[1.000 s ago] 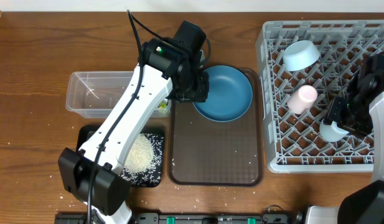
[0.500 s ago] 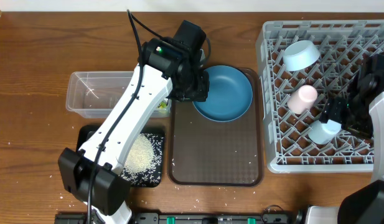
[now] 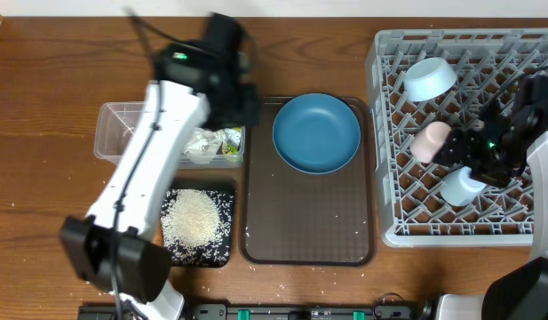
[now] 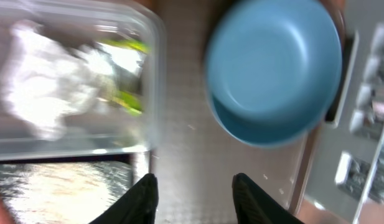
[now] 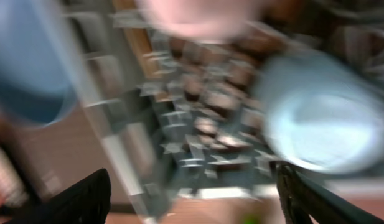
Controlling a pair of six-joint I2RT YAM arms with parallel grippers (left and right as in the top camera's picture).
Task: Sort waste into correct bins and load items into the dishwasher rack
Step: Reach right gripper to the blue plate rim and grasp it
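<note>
left fingers (image 4: pixel 145 200) spread, empty, between clear tub (image 3: pixel 114 135) and blue plate (image 4: pixel 272 68) | right fingers (image 5: pixel 86 199) released, empty, beside light-blue cup (image 3: pixel 460 185) | risk: a finger nudge may tip cup off rack (image 3: pixel 377 133) pegs

Wooden table (image 3: pixel 43 178), four carriers directly on it. The left gripper (image 4: pixel 195 180) is over the seam between two of them: clear plastic tub (image 3: pixel 114 142) to its left, brown serving tray (image 3: pixel 309 222) under and right. Black tray (image 3: pixel 225 258) sits back toward that arm's base, just beside the tub. Dishwasher rack (image 3: pixel 380 107) is under the right gripper (image 5: pixel 192 171). Stray rice grains (image 3: pixel 282 289) lie on bare wood.
</note>
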